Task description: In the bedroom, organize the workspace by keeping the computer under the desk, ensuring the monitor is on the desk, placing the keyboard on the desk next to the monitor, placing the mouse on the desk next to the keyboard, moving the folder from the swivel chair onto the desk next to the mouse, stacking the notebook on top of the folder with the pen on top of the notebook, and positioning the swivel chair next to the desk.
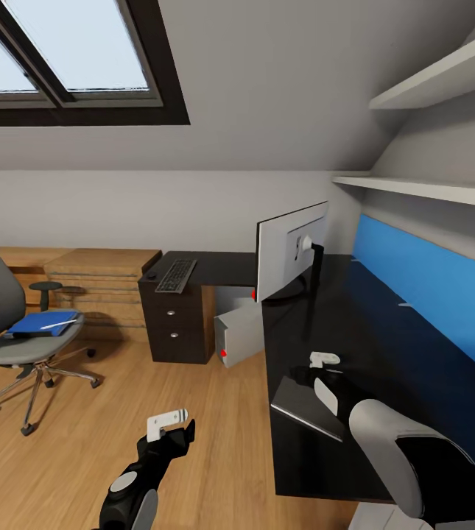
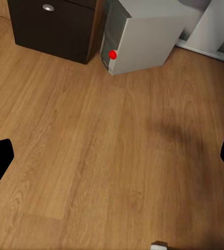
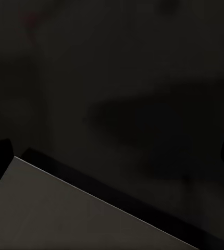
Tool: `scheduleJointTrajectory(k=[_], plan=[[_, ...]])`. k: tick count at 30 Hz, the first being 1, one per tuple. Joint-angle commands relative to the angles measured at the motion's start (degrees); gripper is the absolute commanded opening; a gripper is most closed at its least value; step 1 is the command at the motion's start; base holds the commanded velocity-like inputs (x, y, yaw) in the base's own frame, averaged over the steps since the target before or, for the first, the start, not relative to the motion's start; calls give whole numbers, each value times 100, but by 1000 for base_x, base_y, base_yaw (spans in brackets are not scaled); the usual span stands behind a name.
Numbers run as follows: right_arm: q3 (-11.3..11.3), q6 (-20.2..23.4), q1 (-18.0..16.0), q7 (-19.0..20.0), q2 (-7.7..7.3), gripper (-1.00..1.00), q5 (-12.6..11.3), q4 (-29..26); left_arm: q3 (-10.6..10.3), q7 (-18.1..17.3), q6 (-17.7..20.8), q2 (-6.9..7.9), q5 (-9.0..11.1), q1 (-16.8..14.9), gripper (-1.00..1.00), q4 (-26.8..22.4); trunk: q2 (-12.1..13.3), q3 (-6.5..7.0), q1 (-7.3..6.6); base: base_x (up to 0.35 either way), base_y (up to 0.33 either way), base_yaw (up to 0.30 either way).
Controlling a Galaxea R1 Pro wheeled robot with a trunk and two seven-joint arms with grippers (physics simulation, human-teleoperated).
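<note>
Black table [image 1: 384, 346] carries the monitor [image 1: 290, 250] already; the folder [image 1: 42, 324] waits on the chair [image 1: 16, 346] at nine o'clock. Both end effectors, left [image 1: 169, 425] and right [image 1: 324, 360], are spread wide and empty.

1 grey-backed flat monitor [image 1: 290, 249], 1 dark grey keyboard [image 1: 176, 275], 1 light grey tower computer [image 1: 238, 335]. 1 grey swivel chair [image 1: 18, 324], 1 blue folder [image 1: 43, 324], 1 white pen [image 1: 59, 322].

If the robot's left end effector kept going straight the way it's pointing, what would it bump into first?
Probably the wooden floor. The left end effector points down at bare boards in its wrist view, with the computer further ahead, off that line. Depth is hard to judge.
</note>
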Motion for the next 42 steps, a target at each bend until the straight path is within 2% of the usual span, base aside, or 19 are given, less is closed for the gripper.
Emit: scheduleJointTrajectory(k=[1,11,21,30,35,42], plan=[[8,27,-1,-25,1,100,-58,-12,-9,51,19,2,61,-4,100,-8,-4,-6,0,0,0,0],[16,-9,-1,-40,1,100,-52,-20,-9,51,19,6,55,-4,100,15,-4,-6,0,5,0,0],[17,-14,-1,-43,2,100,-50,-21,-9,50,19,13,54,-4,100,25,-4,-6,0,192,0,0],[17,-1,-1,-80,2,100,-46,-21,-14,50,19,11,54,-4,100,11,-4,-6,0,37,0,0],[19,9,-1,-270,5,100,-42,-17,-24,51,12,4,52,-4,100,1,-204,-96,110,3,0,0],[25,11,-1,-310,9,100,-41,-19,-26,51,11,2,54,-4,100,0,-485,-222,263,0,0,0]])
